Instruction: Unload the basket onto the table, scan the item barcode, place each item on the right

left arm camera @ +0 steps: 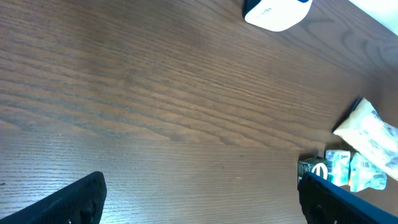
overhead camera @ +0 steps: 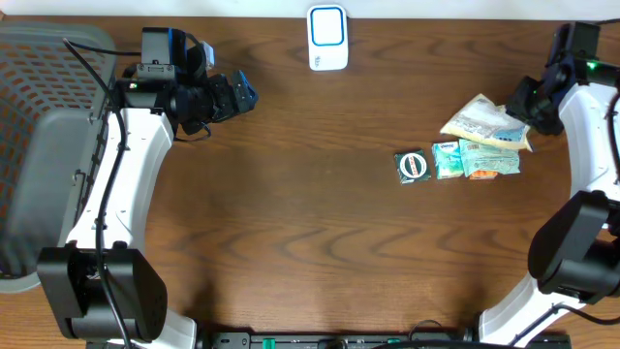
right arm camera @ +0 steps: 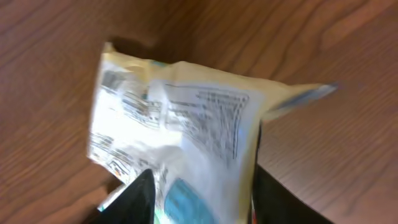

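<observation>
A cream packet with printed text (overhead camera: pixel 487 122) is being let go by my right gripper at the right of the table, near other small items. In the right wrist view the packet (right arm camera: pixel 180 124) fills the frame, blurred, between my right gripper's (right arm camera: pixel 202 199) spread fingers; the jaws stand apart and do not pinch it. From overhead, that right gripper (overhead camera: pixel 528 105) sits just right of the packet. The white and blue scanner (overhead camera: pixel 327 37) stands at the table's far edge, and its lower end also shows in the left wrist view as the scanner (left arm camera: pixel 273 14). My left gripper (overhead camera: pixel 242 94) is wide open over bare wood, far left of the items.
Beside the packet lie a square black and green item (overhead camera: pixel 414 166), a green pouch (overhead camera: pixel 449 159) and an orange-green pouch (overhead camera: pixel 489 160). A grey mesh basket (overhead camera: pixel 39 107) stands at the left edge. Bare wood lies between the left gripper and the items.
</observation>
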Action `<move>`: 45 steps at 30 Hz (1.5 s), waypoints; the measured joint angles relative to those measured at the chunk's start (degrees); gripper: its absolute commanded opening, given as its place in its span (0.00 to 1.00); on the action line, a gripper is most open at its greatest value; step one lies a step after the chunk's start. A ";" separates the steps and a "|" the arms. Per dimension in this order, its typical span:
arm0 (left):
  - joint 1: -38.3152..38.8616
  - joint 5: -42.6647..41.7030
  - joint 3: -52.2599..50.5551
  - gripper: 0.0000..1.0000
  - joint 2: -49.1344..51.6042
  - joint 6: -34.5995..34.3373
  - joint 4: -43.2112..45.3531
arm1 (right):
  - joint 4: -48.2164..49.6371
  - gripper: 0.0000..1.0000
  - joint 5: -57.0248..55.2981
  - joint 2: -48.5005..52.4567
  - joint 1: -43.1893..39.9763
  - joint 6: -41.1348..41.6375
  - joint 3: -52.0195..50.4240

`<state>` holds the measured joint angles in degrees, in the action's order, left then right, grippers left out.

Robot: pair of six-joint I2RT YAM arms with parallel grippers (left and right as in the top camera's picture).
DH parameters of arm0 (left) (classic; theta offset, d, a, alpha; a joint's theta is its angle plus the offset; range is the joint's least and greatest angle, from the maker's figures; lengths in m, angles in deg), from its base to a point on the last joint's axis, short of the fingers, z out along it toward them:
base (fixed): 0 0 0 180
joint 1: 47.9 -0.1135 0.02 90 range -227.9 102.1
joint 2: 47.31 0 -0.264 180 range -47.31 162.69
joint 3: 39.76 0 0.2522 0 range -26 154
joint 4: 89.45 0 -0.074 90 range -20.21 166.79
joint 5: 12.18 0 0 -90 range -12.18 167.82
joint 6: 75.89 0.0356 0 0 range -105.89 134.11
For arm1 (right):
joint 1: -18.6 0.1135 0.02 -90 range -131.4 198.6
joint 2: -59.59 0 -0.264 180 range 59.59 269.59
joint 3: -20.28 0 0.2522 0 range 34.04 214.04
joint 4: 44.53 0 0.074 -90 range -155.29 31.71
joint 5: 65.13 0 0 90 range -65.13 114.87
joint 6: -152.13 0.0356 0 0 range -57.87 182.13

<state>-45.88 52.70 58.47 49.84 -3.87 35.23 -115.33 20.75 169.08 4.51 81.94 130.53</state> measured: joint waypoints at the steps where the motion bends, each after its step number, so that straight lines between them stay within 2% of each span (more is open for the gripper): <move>1: 0.00 0.00 0.00 0.98 0.00 0.00 0.00 | -0.70 0.50 0.83 -0.31 -0.33 -0.79 0.02; 7: 0.00 0.00 0.00 0.98 0.00 0.00 0.00 | -8.13 0.66 7.80 -6.91 -0.76 -8.90 2.75; 12: 0.00 0.00 0.00 0.98 0.00 0.00 0.02 | -13.11 0.78 14.97 -19.82 0.68 -16.26 5.42; 14: 0.00 0.00 0.00 0.98 0.00 0.00 0.02 | -15.43 0.99 17.22 -25.44 1.79 -18.40 6.03; 22: 0.00 0.00 0.00 0.98 0.00 0.00 0.00 | -24.72 0.99 20.00 -41.83 3.26 -21.38 6.32; 31: 0.00 0.00 0.00 0.98 0.00 0.00 0.00 | -26.25 0.99 18.56 -54.73 3.26 -21.94 6.32; 36: 0.00 0.00 0.00 0.98 0.00 0.00 0.00 | -25.09 0.99 17.35 -58.36 3.26 -21.97 6.32; 39: 0.00 0.02 0.00 0.98 0.00 0.00 0.00 | -19.78 0.99 17.14 -58.62 3.26 -22.25 4.85; 42: 0.00 0.02 0.00 0.98 0.00 0.00 0.02 | -9.44 0.99 17.25 -59.28 3.26 -24.35 -0.70; 45: 0.00 0.02 0.00 0.98 0.00 0.00 0.02 | 7.43 0.99 17.77 -61.75 4.00 -26.56 -13.25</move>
<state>-45.88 52.72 58.47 49.84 -3.87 35.25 -107.89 38.52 107.33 8.51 55.39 117.28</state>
